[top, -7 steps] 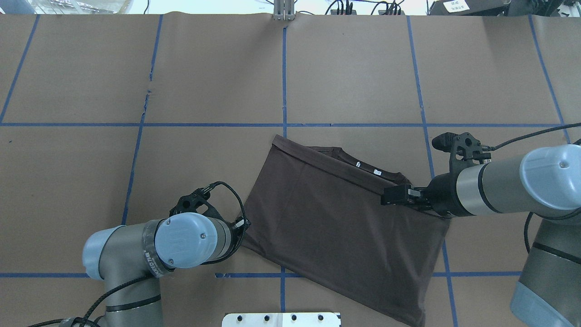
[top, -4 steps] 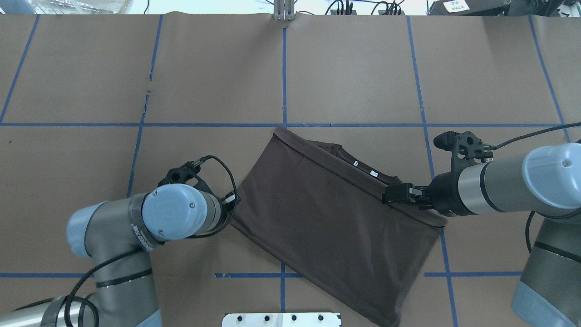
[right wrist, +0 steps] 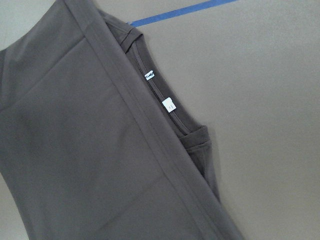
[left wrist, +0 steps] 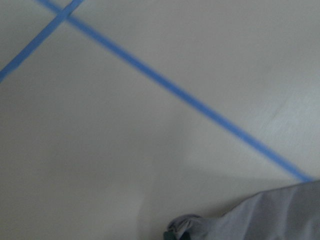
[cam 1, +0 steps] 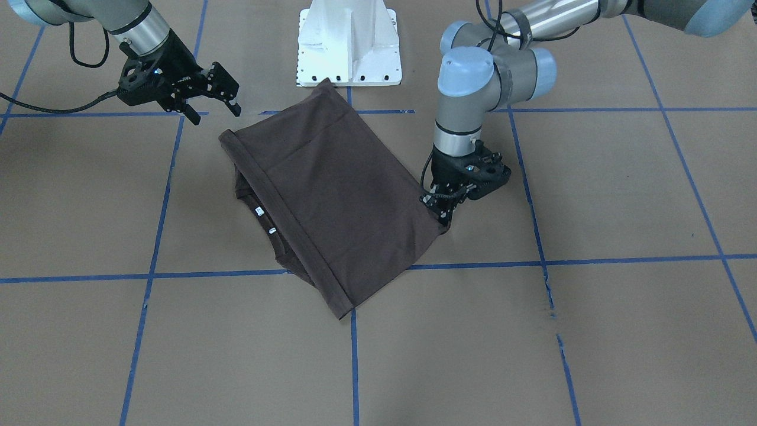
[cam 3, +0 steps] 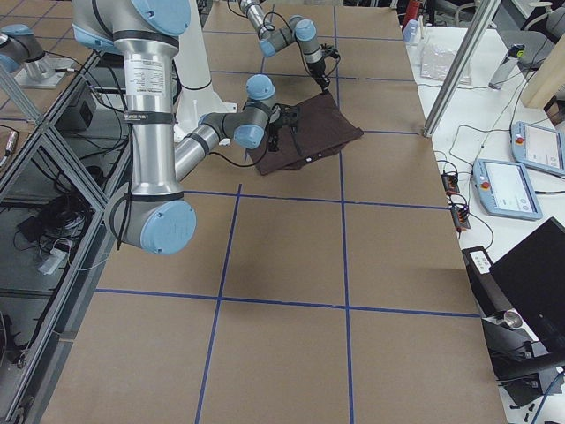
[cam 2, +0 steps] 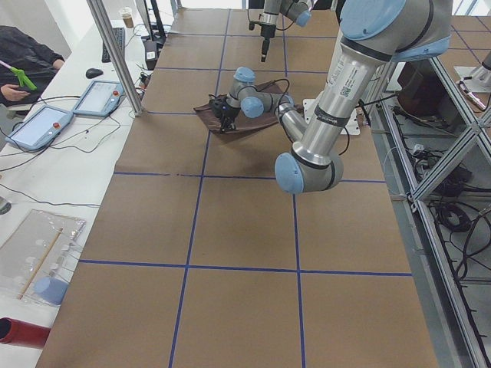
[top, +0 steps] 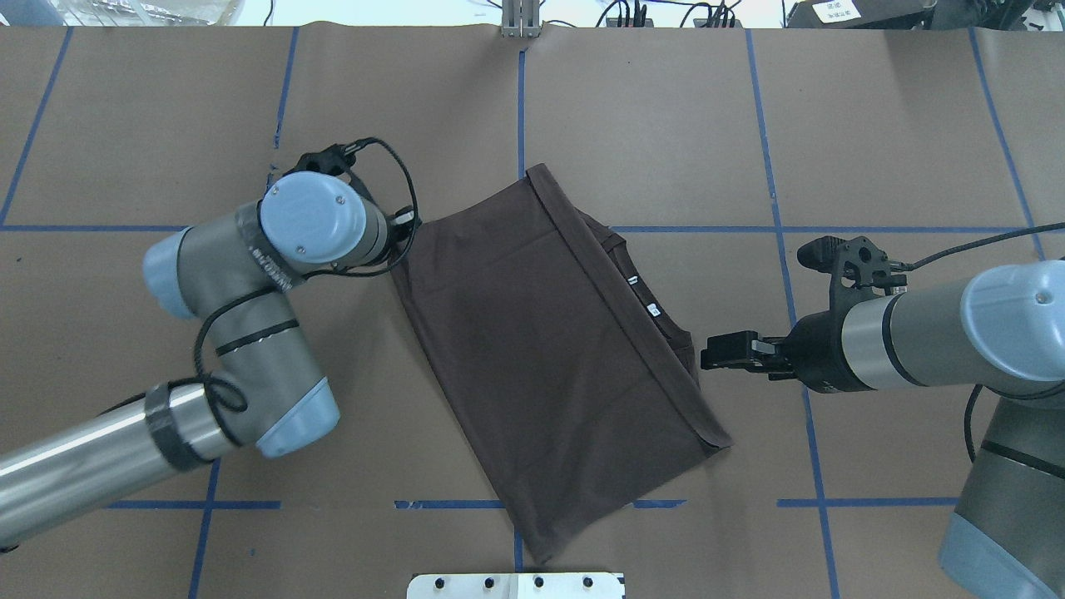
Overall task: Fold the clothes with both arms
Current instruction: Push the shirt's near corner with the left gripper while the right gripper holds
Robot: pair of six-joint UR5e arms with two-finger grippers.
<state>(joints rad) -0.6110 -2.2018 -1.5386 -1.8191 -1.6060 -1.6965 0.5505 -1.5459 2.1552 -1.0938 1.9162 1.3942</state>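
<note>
Since the wrist hides it from above, the left claw [cam 1: 445,220] is best read in the front-facing view. Its fingers point straight down and sit drawn together on the left corner of the T-shirt [top: 549,349], seemingly holding that corner a little above the counter [top: 100,125]. The shirt lies mostly flat and slantwise across the middle of the counter, folded in half. Its hem band [top: 616,299] is laid just short of the collar [top: 666,329], leaving the white neck tags [top: 654,310] uncovered. The cloth looks thin, light and limp. It would likely sag and crease wherever unsupported, and slide easily over the paper surface when pulled from one point. The surest holds are probably the corners of the stitched hem band, with both layers pinched together so the lower one does not peel away. On the right, the right claw [top: 714,352] hovers beside the collar edge, clear of the cloth, fingers spread wide and holding nothing
</note>
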